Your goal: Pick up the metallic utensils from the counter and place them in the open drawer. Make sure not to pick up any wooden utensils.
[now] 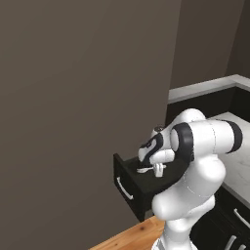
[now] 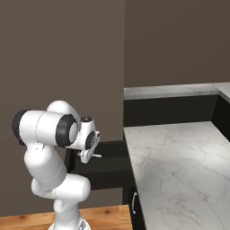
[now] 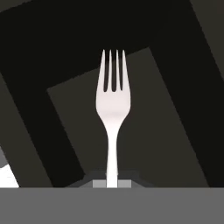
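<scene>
Left base view, drawer: you see the open drawer (image 1: 146, 188) pulled out from the black cabinet, with its flat front and curved silver handle (image 1: 124, 188) facing lower left. Its inside is dark; what lies on the floor of it you cannot tell here.
Left base view, gripper: the gripper (image 1: 155, 169) hangs just above the drawer opening and holds a pale fork (image 1: 145, 169) that sticks out sideways to the left.
Left base view, room: a plain brown wall stands behind the drawer, and wooden floor (image 1: 132, 237) shows below its front. The counter (image 1: 241, 156) lies to the right, behind the arm.
Right base view, drawer: the drawer (image 2: 110, 168) is just beside the left end of the counter (image 2: 179, 170). The gripper (image 2: 90, 156) is over it with the fork's end (image 2: 96, 156) pointing toward the counter.
Right base view, edges: the marbled slab is bare where you see it; its left edge is near the hand.
Hand view, jaws: clenched on the fork's handle (image 3: 112, 131), the tines pointing up in the picture.
Hand view, container: below the fork is the drawer's grey floor (image 3: 166, 131) inside black walls (image 3: 65, 52), with free room on every side of the fork.
</scene>
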Available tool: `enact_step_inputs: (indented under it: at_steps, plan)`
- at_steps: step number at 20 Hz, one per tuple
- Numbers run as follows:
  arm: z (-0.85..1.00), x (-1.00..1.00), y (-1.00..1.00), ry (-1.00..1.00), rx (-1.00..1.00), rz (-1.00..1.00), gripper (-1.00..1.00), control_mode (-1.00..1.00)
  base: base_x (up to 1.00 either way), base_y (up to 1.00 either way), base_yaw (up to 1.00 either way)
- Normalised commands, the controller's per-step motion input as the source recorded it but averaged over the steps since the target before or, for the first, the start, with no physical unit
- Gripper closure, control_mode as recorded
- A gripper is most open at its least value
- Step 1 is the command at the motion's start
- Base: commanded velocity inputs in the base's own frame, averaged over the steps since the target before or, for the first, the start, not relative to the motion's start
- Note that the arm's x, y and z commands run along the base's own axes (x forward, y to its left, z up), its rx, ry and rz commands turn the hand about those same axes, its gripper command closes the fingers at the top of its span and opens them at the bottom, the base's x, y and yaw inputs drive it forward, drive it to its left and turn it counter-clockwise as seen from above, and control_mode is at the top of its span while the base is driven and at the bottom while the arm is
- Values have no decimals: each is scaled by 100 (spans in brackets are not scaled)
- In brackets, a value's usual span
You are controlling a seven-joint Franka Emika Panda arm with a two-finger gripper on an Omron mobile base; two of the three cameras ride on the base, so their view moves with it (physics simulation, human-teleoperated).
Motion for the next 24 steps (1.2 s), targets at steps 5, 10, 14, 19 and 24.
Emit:
enact_step_inputs:
  at_steps: [5, 10, 14, 19, 24]
  plan:
    - [-29, 34, -2, 0, 0, 30, 100, -100, 0, 0, 0]
    - [-40, 33, -6, 0, 0, 12, 100, -100, 0, 0, 0]
    - [-50, 36, 0, 0, 0, 5, 100, -100, 0, 0, 0]
    - [-46, 37, 0, 0, 0, 5, 100, -100, 0, 0, 0]
    - [-43, 33, 0, 0, 0, 6, 100, -100, 0, 0, 0]
